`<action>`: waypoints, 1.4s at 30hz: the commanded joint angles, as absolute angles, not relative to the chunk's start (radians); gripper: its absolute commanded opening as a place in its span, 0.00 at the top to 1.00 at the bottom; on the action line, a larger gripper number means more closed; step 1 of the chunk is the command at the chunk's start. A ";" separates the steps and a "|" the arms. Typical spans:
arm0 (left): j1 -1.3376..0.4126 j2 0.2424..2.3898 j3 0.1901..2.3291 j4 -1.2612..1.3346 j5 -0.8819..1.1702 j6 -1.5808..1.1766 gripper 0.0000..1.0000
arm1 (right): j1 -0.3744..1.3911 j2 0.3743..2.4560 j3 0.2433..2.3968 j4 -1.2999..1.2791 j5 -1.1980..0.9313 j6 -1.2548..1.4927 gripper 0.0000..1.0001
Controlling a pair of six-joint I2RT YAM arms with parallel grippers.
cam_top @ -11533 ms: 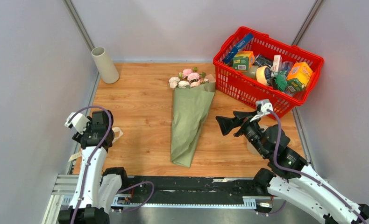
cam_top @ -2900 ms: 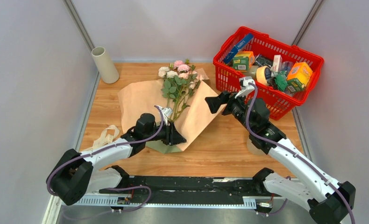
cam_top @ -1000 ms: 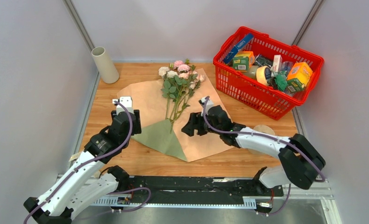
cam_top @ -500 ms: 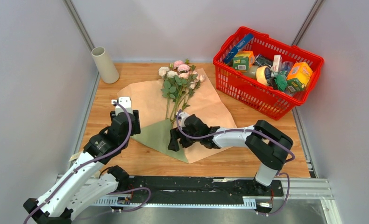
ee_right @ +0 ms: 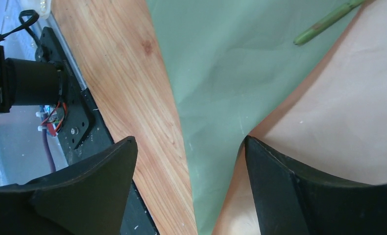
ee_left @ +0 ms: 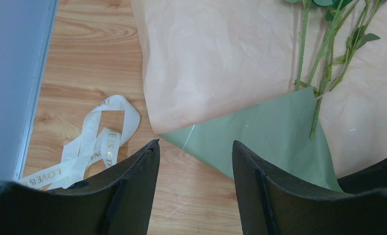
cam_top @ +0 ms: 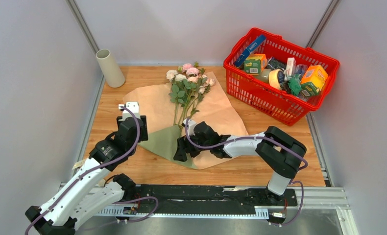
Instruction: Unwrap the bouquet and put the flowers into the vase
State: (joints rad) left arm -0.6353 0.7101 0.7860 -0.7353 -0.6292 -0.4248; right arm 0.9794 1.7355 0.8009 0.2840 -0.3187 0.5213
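Flowers (cam_top: 187, 83) lie loose on the opened paper (cam_top: 147, 105) mid-table, with their stem ends on the green folded corner (cam_top: 166, 142). The right gripper (ee_right: 191, 147) hangs spread over that corner, pinching nothing. The left gripper (ee_left: 195, 147) is also spread and empty, by the sheet's left edge near the ribbon (ee_left: 101, 137). Closing here would likely catch paper rather than the thin stems, dragging the sheet and scattering blooms. The vase (cam_top: 109, 67) stands well apart in the back-left corner, so a weak hold could shed stems on the way.

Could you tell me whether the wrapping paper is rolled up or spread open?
Spread open: the wrapping paper lies flat, peach side up, one green corner folded over, flowers exposed.
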 commanded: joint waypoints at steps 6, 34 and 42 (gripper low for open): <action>-0.640 0.709 0.782 -0.730 -0.629 -0.439 0.36 | 0.985 1.713 0.782 0.428 -0.420 0.535 0.18; -0.428 1.305 0.959 -0.495 -0.084 -0.351 0.38 | 0.969 1.718 0.933 0.248 0.025 0.669 0.44; -0.420 1.523 1.049 -0.555 -0.012 -0.166 0.36 | 0.948 1.597 0.816 0.302 -0.040 0.594 0.37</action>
State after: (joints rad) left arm -0.4248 1.4582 1.0199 -0.5388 -0.0624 -0.2890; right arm 0.9665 1.6848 0.8593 0.2310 0.0063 0.6292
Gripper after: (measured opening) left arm 0.641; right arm 0.611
